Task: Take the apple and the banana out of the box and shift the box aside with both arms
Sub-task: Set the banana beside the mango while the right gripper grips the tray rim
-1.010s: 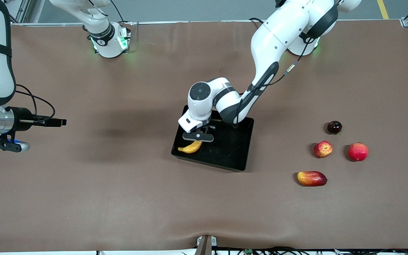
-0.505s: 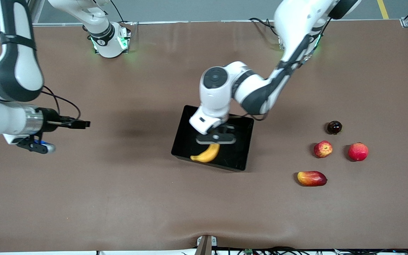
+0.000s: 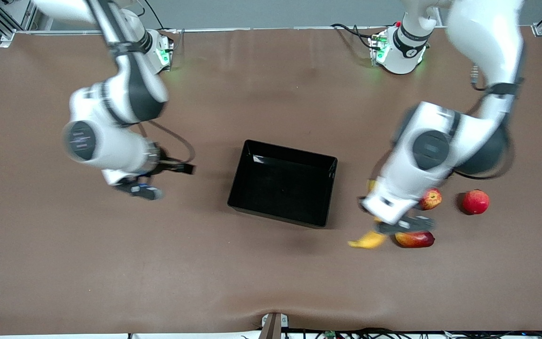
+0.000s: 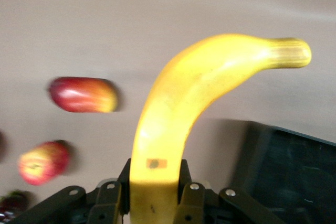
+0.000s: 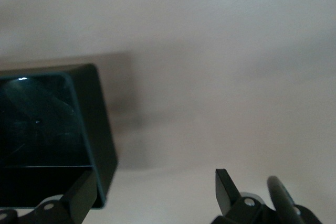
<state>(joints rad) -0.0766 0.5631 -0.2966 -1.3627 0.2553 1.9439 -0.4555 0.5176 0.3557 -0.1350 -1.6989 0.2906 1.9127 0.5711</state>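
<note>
Now left fingers [image 4: 152, 203] clamp banana [image 4: 184, 108]; right fingers [image 5: 152, 198] apart, empty.

Brown table cover [image 3: 111, 263], oval red-yellow mango [image 3: 417, 240], plain pinkish-red round fruit [image 3: 475, 201] (toward the left arm's end)

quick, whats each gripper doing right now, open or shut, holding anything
Left gripper: shut on the banana, over the table beside the mango.
Right gripper: open, holding nothing, near the box.
</note>
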